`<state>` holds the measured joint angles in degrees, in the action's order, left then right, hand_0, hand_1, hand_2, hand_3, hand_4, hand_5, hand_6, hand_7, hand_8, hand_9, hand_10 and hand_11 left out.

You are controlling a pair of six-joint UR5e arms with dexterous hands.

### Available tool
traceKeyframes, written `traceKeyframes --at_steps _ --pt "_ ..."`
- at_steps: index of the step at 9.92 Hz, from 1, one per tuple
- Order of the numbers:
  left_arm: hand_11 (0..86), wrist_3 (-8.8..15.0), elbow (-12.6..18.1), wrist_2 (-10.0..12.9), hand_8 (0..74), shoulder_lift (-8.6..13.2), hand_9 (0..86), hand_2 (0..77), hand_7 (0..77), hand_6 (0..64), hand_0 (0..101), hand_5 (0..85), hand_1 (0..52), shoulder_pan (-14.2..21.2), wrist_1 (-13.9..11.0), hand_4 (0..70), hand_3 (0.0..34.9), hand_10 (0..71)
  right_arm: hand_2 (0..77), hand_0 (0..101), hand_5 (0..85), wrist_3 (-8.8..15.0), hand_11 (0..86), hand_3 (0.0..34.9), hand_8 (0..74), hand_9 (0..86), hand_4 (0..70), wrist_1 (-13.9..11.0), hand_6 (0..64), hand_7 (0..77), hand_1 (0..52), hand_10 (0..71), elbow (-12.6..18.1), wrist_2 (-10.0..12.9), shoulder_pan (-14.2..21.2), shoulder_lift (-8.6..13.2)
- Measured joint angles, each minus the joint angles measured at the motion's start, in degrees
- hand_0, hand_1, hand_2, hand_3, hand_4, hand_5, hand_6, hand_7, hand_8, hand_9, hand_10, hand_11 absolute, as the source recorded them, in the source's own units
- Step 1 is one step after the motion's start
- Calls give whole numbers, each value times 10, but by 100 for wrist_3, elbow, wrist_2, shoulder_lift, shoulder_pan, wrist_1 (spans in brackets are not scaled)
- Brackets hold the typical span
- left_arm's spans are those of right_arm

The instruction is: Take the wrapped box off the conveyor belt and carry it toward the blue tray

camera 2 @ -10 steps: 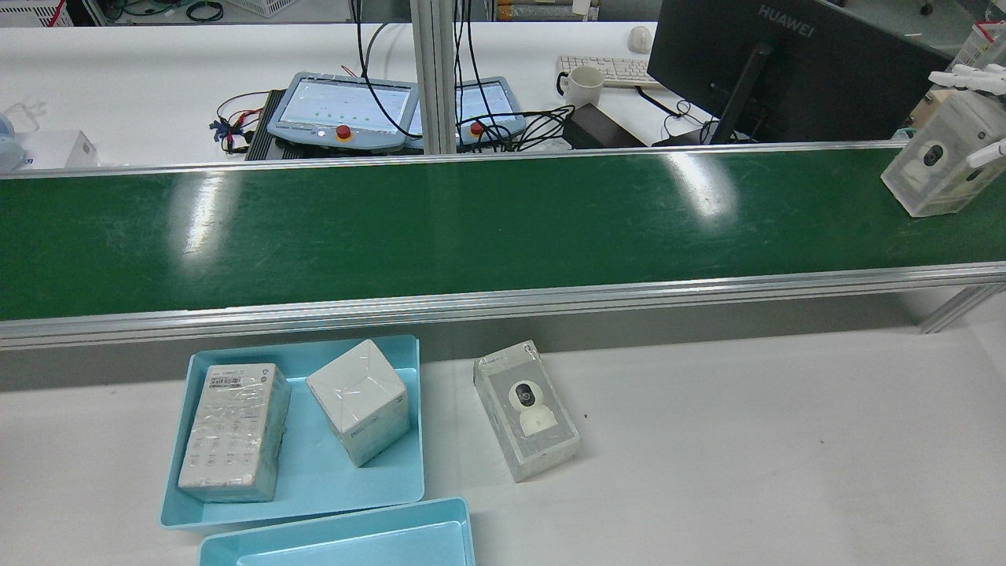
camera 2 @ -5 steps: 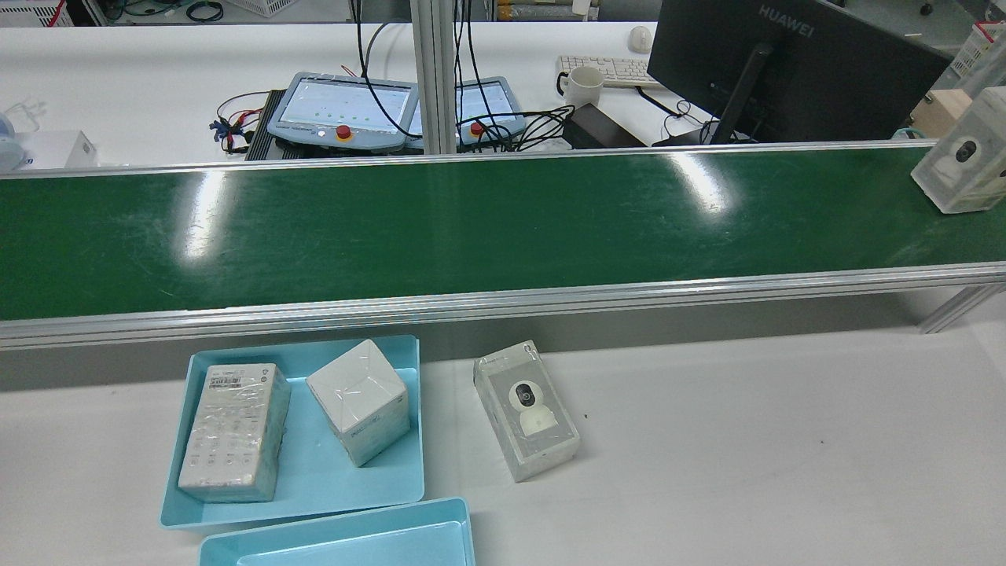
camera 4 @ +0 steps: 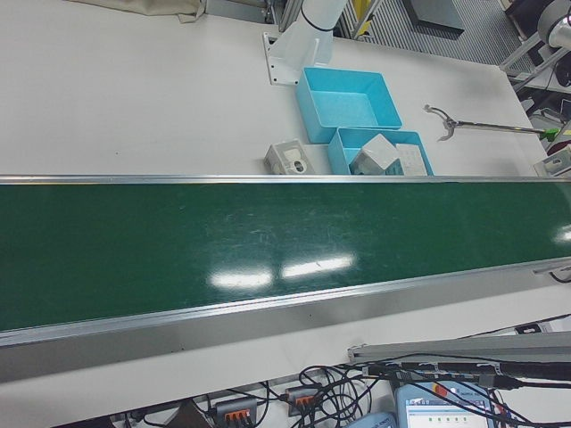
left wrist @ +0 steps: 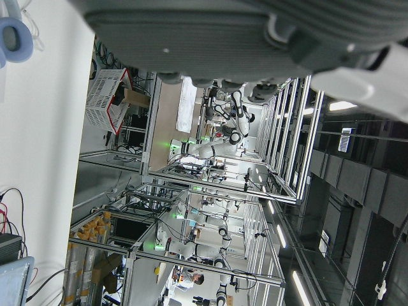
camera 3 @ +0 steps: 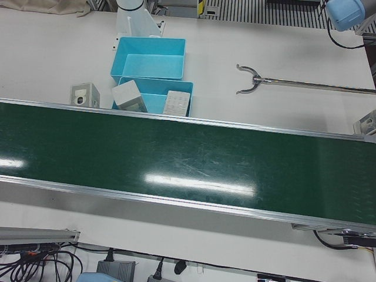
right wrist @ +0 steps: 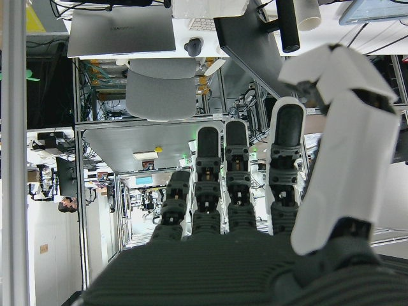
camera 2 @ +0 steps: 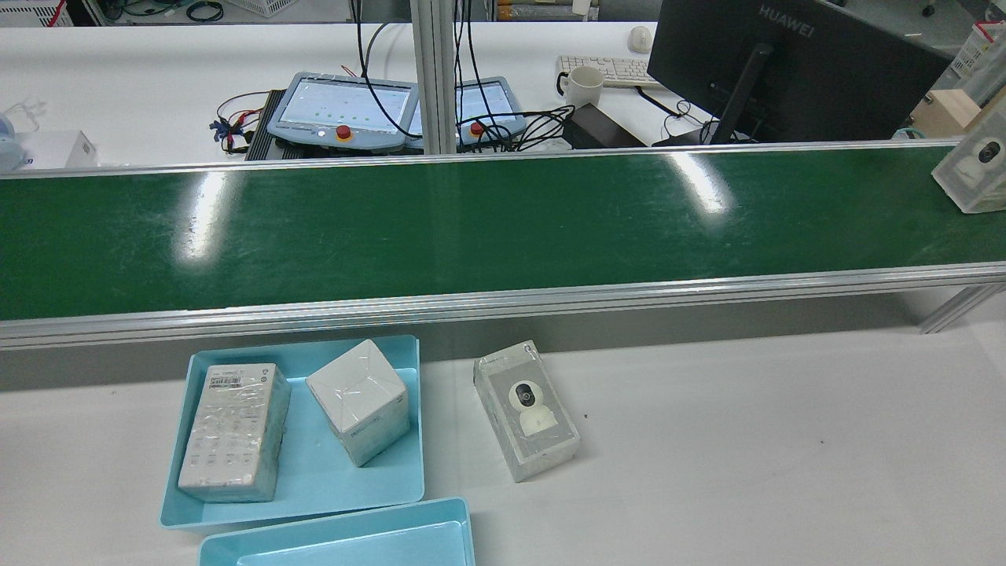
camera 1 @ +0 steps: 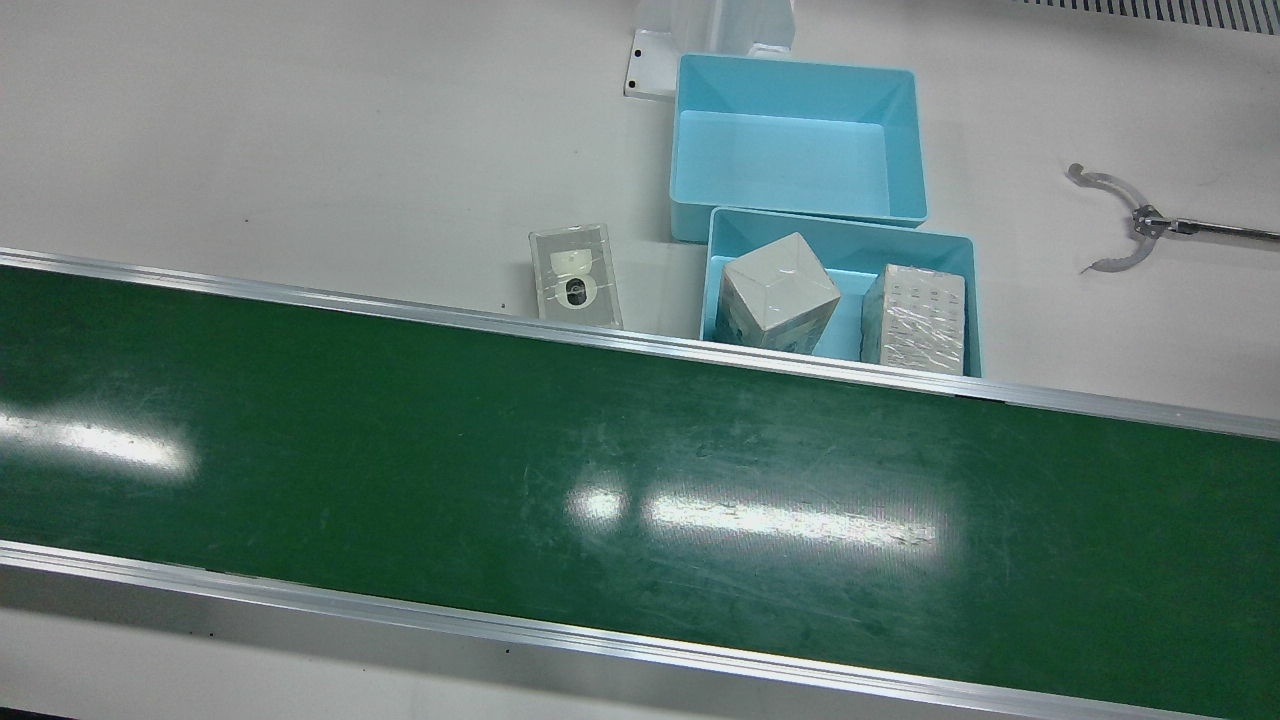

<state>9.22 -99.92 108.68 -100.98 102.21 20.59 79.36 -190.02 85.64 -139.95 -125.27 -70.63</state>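
**Inspector:** Front view: conveyor belt (camera 1: 640, 500) bare in this frame; blue tray (camera 1: 966, 300) at 1 o'clock holds two boxes, a camera box (camera 1: 575, 275) beside it.

**Clerk:** And the target?

**Inspector:** Rear view: wrapped box (camera 2: 978, 173) rides the belt at 3 o'clock, partly cut by the frame.

**Clerk:** The hands?

**Inspector:** Right hand (right wrist: 255, 210), own view: fingers spread, holding nothing. Left hand (left wrist: 255, 38): underside only, state cannot be told. Advice: meet the box squarely across its sides.
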Motion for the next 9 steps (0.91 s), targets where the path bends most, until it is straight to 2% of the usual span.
traceKeyframes --at_steps 1,2,3,4,5,6,7,8,9 --pt "0 0 0 0 5 0 0 11 5 5 0 5 0 0 0 5 0 5 453 452 327 -292 125 0 453 365 567 33 344 136 109 218 2 0 43 -2" --pt "0 0 0 0 5 0 0 11 5 5 0 5 0 0 0 5 0 5 333 458 235 -723 44 28 256 185 491 47 262 44 131 98 -2 1 86 0" --pt "0 0 0 0 5 0 0 11 5 5 0 5 0 0 0 5 0 0 114 460 142 -1376 16 76 147 82 409 51 180 16 158 0 -3 11 105 6" --pt "0 0 0 0 5 0 0 11 5 5 0 5 0 0 0 5 0 5 114 459 55 -1984 16 124 5 33 305 50 22 11 158 0 -6 29 122 2" --pt "0 0 0 0 0 0 5 11 5 5 0 5 0 0 0 5 0 5 251 486 38 -2538 16 137 0 16 98 39 0 5 196 0 -22 50 169 -24" --pt "0 0 0 0 0 0 5 11 5 5 0 5 0 0 0 5 0 5 251 504 38 -3013 16 159 0 16 98 23 0 5 218 0 -85 84 224 -63" --pt "0 0 0 0 0 0 0 5 5 5 0 5 0 0 0 5 0 5 251 504 33 -3484 16 159 0 16 38 34 0 5 218 0 -276 193 270 -90" --pt "0 0 0 0 5 0 0 5 5 5 0 5 0 0 0 5 0 0 251 504 33 -3950 16 159 0 16 38 61 0 5 218 0 -587 353 397 -97" --pt "0 0 0 0 5 0 0 5 5 5 0 11 0 0 0 5 0 5 251 510 131 -4289 16 190 0 16 71 92 0 5 213 0 -955 475 508 -96"
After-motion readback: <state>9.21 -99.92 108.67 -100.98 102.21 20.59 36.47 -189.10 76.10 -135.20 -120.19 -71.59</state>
